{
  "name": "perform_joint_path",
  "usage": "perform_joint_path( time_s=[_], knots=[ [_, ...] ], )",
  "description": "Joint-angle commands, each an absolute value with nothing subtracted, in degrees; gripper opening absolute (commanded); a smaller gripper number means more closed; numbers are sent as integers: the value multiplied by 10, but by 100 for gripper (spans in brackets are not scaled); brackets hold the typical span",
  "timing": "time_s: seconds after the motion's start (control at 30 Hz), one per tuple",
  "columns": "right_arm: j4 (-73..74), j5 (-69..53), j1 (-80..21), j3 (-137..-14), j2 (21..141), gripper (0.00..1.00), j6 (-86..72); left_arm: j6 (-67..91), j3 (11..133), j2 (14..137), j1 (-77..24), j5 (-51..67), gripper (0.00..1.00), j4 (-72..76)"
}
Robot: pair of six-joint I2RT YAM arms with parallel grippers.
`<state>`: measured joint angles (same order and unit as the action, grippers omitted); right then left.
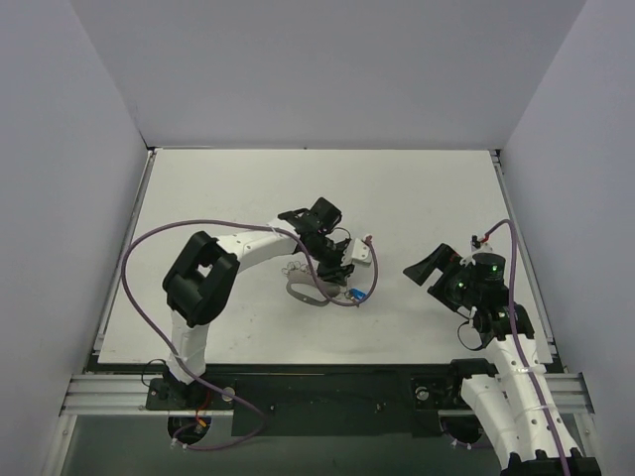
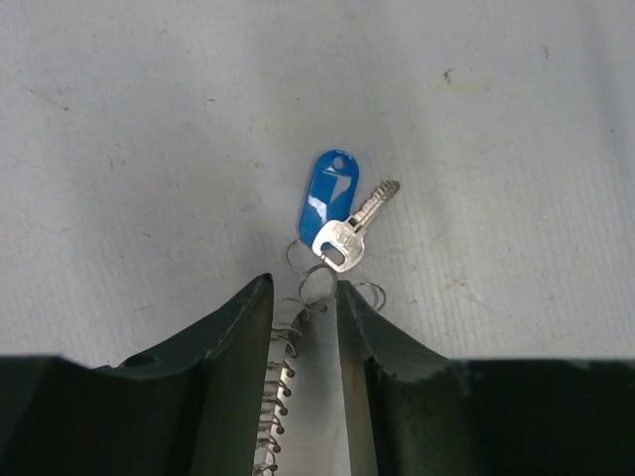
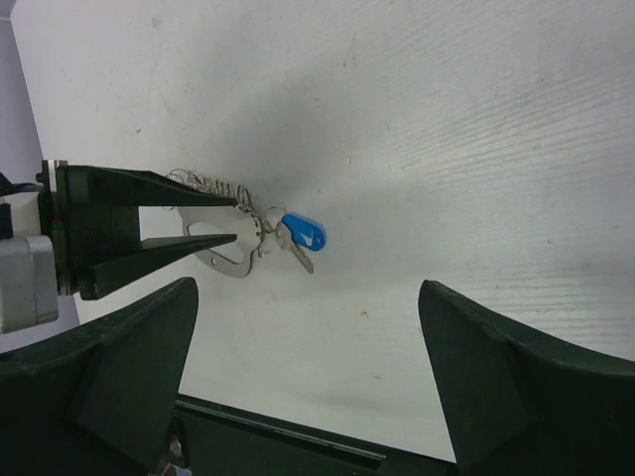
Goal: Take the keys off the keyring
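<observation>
The little silver key (image 2: 347,234) lies on the counter (image 2: 119,119), touching its blue tag (image 2: 327,193), which has a white mark. It is hooked to the keyring (image 2: 319,416). The left jaws are partly open above the keyring. The right jaws are wide open, well apart.

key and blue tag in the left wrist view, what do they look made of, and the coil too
Key: looks like silver metal, bright and shiny, with a cut blade. Blue tag: probably glossy plastic, judging by its sharp white highlights, though enamelled metal is possible. Coiled chain: thin silver wire, likely steel, wound in open loops.
</observation>
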<state>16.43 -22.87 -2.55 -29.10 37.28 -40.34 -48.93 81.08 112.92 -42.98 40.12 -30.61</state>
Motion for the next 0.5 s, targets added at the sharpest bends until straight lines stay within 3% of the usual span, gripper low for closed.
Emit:
perform_joint_path(
  time_s=[0.0,0.47],
  knots=[
    [146,-246,-20,-294,367,88,-406,-528,865,1164,-431,403,41,-353],
    [146,-257,-18,-301,368,88,-403,-573,925,1220,-431,383,39,-443]
  ],
)
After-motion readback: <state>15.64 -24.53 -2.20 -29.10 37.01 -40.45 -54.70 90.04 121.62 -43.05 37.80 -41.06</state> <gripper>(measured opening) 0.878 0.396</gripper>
